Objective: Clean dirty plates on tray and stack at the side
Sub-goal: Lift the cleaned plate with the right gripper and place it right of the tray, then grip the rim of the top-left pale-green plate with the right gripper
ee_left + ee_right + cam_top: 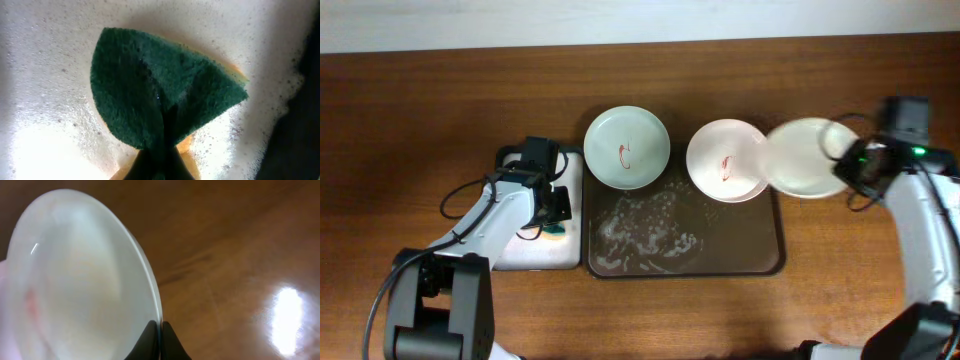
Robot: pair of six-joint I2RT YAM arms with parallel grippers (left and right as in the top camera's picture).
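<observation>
Right hand (160,330) — plate (85,275); left hand (159,152) — sponge (160,85)

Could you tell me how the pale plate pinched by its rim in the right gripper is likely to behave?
The plate looks rigid, so it should keep its shape. Its glossy surface and the thin rim pinch by the right gripper suggest it could slip or pivot. It probably chips if knocked against the white-pink plate close beside it.
</observation>
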